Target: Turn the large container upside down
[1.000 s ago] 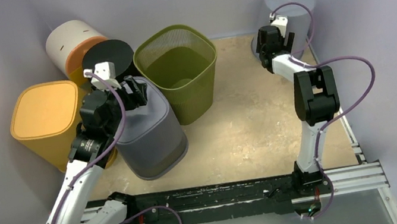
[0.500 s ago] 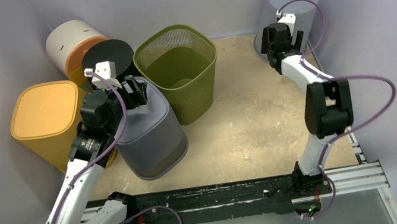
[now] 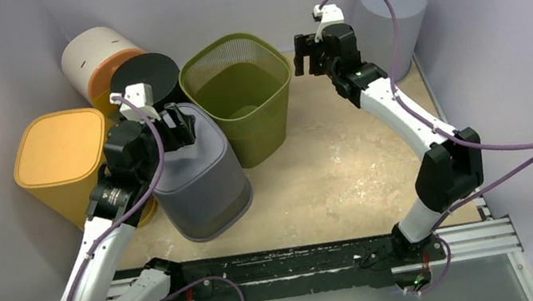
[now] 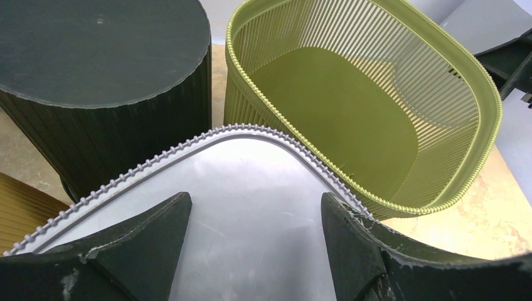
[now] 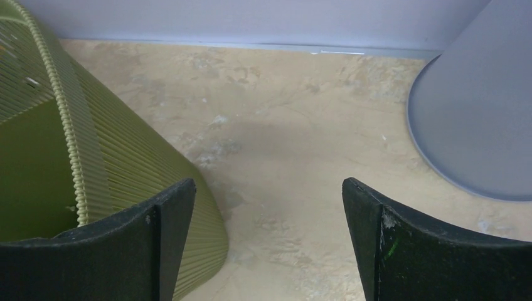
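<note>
Lilac-walled booth enclosing beige table. Green slatted basket, likely task's large container, standing mouth-up at upper centre of top view, just beside inverted grey bin on its left; contact between them unclear. Right tool hovering with jaws wide, holding nothing, just right of basket rim, between basket and grey cylinder at upper right, probably lining up rim grab for tipping. Left tool spreading wide over grey bin's base, gripping nothing, seemingly parking out of the way.
</note>
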Action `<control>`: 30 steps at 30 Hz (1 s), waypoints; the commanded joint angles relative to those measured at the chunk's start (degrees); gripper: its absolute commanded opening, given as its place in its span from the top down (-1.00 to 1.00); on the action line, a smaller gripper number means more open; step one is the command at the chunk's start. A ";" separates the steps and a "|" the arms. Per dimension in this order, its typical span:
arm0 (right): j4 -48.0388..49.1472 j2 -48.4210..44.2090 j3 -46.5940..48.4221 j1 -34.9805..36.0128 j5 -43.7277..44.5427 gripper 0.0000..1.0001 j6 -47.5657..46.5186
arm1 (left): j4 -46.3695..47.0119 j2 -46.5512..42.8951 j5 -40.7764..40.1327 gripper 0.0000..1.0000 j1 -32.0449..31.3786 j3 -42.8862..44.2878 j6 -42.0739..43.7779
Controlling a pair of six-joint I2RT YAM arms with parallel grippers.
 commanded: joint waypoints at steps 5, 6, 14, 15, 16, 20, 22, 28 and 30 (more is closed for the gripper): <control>-0.67 -7.96 0.35 0.57 -0.33 -0.72 3.88 | -14.25 0.23 -0.43 -0.48 0.08 -1.84 -2.05; -1.08 -8.80 0.32 0.76 -0.86 -0.72 3.88 | -14.24 0.22 -0.51 -0.48 0.08 -2.04 -2.02; -4.49 -8.60 5.00 5.00 -4.14 -0.71 3.49 | -13.38 0.03 -0.28 -0.49 0.06 -2.98 -2.85; -4.84 -7.90 5.60 5.31 -4.49 -0.70 3.59 | -13.41 0.02 -0.15 -0.49 0.08 -2.99 -3.00; -5.48 -6.74 6.50 5.75 -4.73 -0.70 3.58 | -13.49 -0.04 -0.11 -0.49 0.09 -2.98 -3.05; -7.47 -1.62 8.75 7.96 -4.14 -0.68 3.20 | -14.58 -0.78 0.12 -0.49 0.06 -2.36 -3.24; -7.44 -0.50 8.65 8.98 -2.49 -0.67 3.30 | -15.12 -1.57 -0.13 -0.49 0.06 -2.01 -3.24; -8.21 0.55 7.98 9.47 1.72 -0.45 3.42 | -16.98 -3.38 -0.68 -0.49 0.07 -1.55 -3.15; -8.97 0.02 8.00 9.46 3.96 -0.29 3.30 | -17.52 -3.99 -0.95 -0.49 0.08 -1.68 -3.07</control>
